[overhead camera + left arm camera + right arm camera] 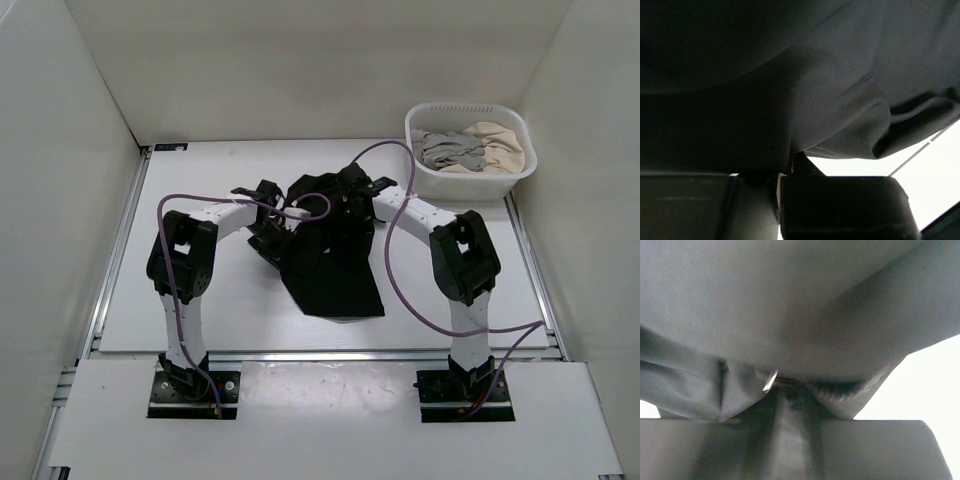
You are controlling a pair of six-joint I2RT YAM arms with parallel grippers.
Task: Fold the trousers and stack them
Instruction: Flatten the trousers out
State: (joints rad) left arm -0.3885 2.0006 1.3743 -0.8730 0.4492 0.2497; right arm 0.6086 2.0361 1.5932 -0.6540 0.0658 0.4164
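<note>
The black trousers hang bunched between my two grippers in the middle of the table, the lower part draped down onto the table towards the near edge. My left gripper is shut on the trousers' left upper edge; in the left wrist view the dark cloth fills the frame above the fingers. My right gripper is closing on the right upper edge; in the right wrist view the cloth is pinched at the fingertips, with a small metal piece showing.
A white laundry basket stands at the back right with grey and beige garments in it. White walls enclose the table on the left, back and right. Purple cables loop over both arms.
</note>
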